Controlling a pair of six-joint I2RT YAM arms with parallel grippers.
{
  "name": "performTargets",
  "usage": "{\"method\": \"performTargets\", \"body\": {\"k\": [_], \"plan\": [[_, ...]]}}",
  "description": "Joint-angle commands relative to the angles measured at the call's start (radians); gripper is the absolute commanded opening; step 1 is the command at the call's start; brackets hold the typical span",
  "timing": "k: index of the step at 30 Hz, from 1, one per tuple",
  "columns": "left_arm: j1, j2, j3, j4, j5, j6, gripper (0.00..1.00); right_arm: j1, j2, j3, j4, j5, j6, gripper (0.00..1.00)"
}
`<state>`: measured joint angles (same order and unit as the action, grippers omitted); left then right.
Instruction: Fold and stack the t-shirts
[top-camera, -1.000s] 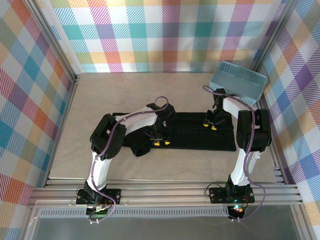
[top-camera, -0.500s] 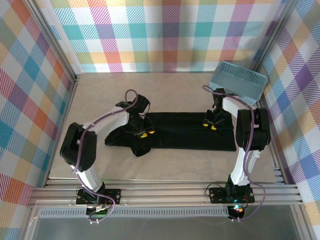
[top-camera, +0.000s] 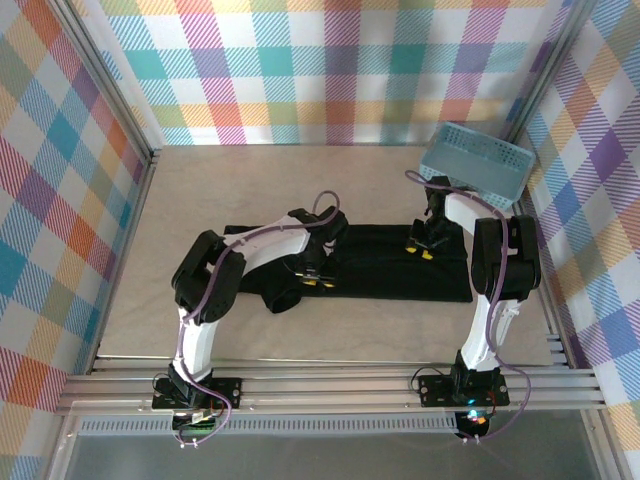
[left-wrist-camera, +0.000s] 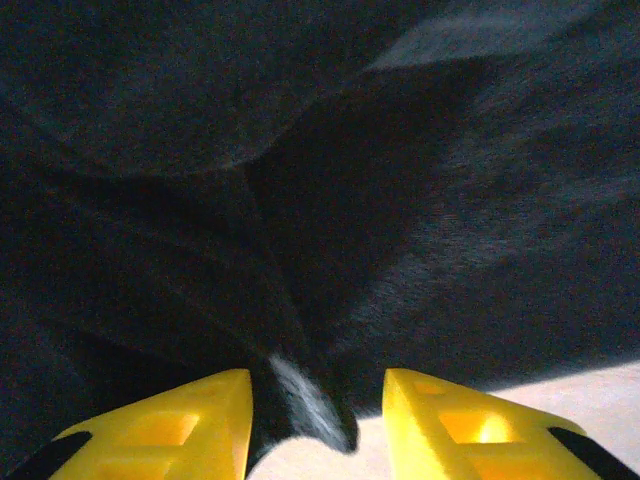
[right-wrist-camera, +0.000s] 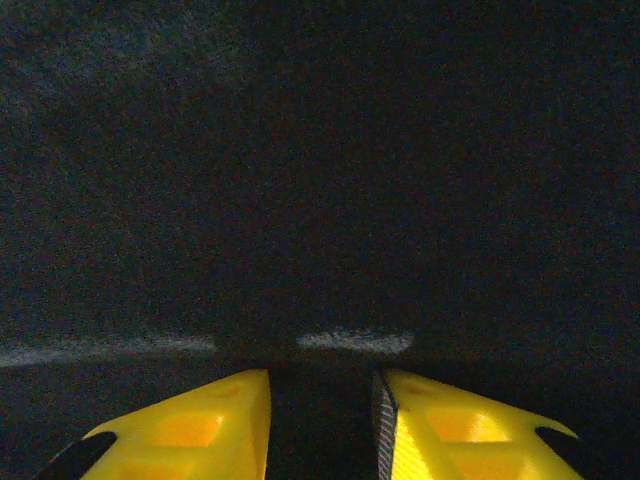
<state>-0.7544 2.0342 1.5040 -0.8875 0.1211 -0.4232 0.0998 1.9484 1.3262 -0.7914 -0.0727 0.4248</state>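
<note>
Two grippers part open at black t-shirt (top-camera: 390, 275): left claw (top-camera: 318, 281), right claw (top-camera: 424, 250); beige table (top-camera: 300, 180), plaid walls (top-camera: 330, 70).

In the top view the left arm (top-camera: 260, 240) covers the left-middle part of the black t-shirt (top-camera: 390, 272). The left gripper (top-camera: 318, 281) is too small there to show how its jaws stand. In the left wrist view its yellow fingers (left-wrist-camera: 160, 430) are cut off by the lower edge. A ridge of cloth lies between them, but whether they pinch it cannot be told. The right gripper (right-wrist-camera: 322, 380) is cropped the same way, over fabric so dark that its folds barely show. Whether the cloth is one shirt or several layers cannot be told. The basket (top-camera: 480, 160) is too small to tell whether it holds anything.
</note>
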Motion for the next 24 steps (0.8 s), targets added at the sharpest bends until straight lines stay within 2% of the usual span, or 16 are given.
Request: {"method": "performTargets", "body": {"k": [1, 7, 14, 18, 22, 23, 24], "plan": [[-0.019, 0.029, 0.044, -0.058, -0.046, 0.031, 0.32, 0.005, 0.012, 0.02, -0.025, -0.01, -0.014, 0.33], [-0.022, 0.036, 0.08, -0.057, -0.046, 0.002, 0.0, 0.005, 0.013, 0.022, -0.023, -0.011, -0.012, 0.33], [-0.022, 0.035, 0.13, -0.071, 0.038, -0.132, 0.0, 0.005, 0.015, 0.025, -0.026, -0.012, -0.015, 0.33], [-0.022, 0.058, 0.101, -0.032, 0.108, -0.2, 0.01, 0.005, 0.017, 0.023, -0.026, -0.014, -0.015, 0.33], [-0.02, 0.057, 0.093, -0.061, 0.084, -0.204, 0.45, 0.005, 0.02, 0.025, -0.029, -0.017, -0.017, 0.33], [-0.02, 0.04, 0.089, -0.07, 0.062, -0.204, 0.52, 0.005, 0.02, 0.025, -0.029, -0.017, -0.018, 0.33], [-0.019, 0.014, 0.082, -0.08, 0.034, -0.205, 0.54, 0.005, 0.02, 0.025, -0.029, -0.018, -0.019, 0.33]]}}
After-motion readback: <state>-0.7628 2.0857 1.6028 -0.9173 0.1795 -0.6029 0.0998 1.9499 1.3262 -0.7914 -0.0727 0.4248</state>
